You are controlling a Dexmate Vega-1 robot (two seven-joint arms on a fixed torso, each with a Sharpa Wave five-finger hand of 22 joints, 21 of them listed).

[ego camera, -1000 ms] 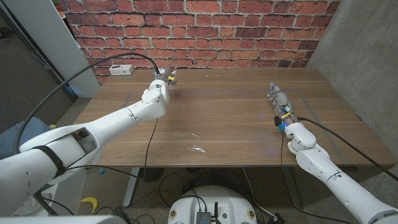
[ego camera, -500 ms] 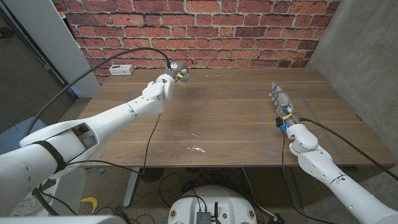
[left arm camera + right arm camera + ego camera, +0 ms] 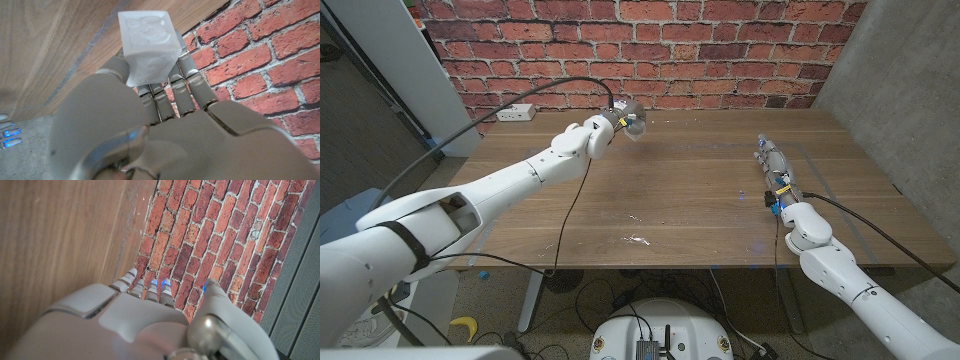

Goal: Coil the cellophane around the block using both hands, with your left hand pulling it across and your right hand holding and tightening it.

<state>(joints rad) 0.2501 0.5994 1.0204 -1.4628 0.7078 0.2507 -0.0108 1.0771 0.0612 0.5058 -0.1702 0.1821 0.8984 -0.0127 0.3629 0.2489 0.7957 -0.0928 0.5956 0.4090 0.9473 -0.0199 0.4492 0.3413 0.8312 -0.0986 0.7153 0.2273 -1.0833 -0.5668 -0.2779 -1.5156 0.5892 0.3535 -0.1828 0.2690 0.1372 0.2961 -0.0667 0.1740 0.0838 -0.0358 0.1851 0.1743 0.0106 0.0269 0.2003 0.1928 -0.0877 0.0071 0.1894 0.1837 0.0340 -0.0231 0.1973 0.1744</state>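
While I am operating from a distance, my left hand (image 3: pixel 618 120) is grasping the block (image 3: pixel 148 46), a pale cube wrapped in clear cellophane, and holding it above the far part of the wooden table (image 3: pixel 680 190), near the red brick wall (image 3: pixel 720 50). Seen from the left wrist, the block is sitting against the fingers (image 3: pixel 192 75), just past the palm. My right hand (image 3: pixel 775 175) is lying well apart, near the table's right edge, fingers stretched toward the wall, gripping nothing. Some small pale scraps (image 3: pixel 637 238) are lying nearer to me, between the two arms.
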